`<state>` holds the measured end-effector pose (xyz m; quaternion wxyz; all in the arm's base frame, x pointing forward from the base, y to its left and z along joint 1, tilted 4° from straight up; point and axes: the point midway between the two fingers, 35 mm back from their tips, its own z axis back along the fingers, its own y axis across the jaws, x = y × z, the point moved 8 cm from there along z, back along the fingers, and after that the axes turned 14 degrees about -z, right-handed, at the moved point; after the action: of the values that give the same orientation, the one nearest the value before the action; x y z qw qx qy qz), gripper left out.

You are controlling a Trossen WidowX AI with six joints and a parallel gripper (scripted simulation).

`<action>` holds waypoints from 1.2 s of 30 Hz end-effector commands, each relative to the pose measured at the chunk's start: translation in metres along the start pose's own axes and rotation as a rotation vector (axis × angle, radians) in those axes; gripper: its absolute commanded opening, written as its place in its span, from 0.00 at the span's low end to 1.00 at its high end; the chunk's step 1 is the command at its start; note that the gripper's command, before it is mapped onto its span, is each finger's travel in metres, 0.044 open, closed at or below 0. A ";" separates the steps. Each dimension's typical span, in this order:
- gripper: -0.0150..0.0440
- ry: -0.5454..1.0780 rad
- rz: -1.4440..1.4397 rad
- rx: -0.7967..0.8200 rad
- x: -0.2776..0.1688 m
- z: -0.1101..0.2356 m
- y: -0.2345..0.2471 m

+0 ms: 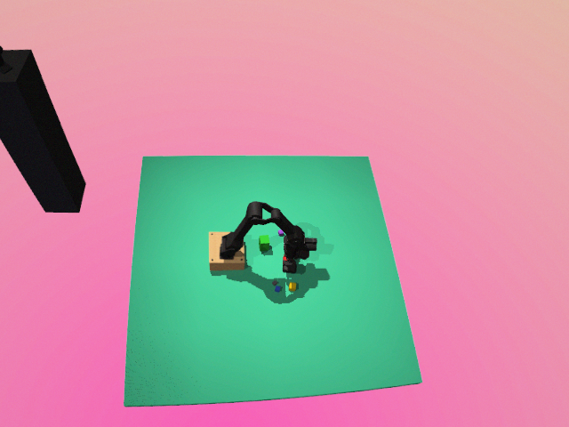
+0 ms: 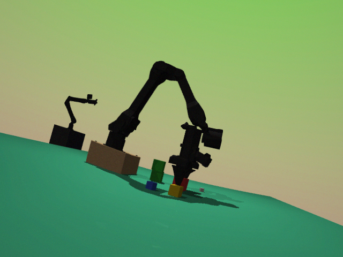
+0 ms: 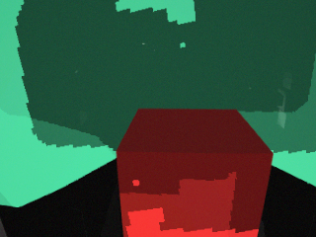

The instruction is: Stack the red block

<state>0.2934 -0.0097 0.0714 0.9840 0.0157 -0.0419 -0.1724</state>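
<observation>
- Gripper (image 2: 181, 179): pointed down at the mat, jaws clamped on the red block (image 3: 194, 188).
- Red block: on the green mat (image 1: 183, 344), near its middle.
- Green tower (image 2: 157, 170): upright, between wooden base (image 2: 110, 159) and gripper.
- Yellow block (image 2: 175, 190): just beside the red block.

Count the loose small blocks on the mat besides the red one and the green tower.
4: yellow block and blue block near the gripper, a purple one behind the arm, a tiny dark one by the blue. Others may be hidden.
</observation>
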 end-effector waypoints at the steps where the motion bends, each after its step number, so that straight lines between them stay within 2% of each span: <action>1: 0.25 -0.010 -0.001 0.002 0.002 0.014 0.001; 19: 0.25 -0.009 -0.003 0.000 0.001 0.110 0.001; 28: 0.25 -0.009 -0.003 0.000 0.001 0.113 0.002; 36: 0.25 -0.004 -0.003 0.002 -0.039 0.117 0.023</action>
<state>0.2668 0.0126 0.1855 0.9834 0.0177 -0.0459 -0.1745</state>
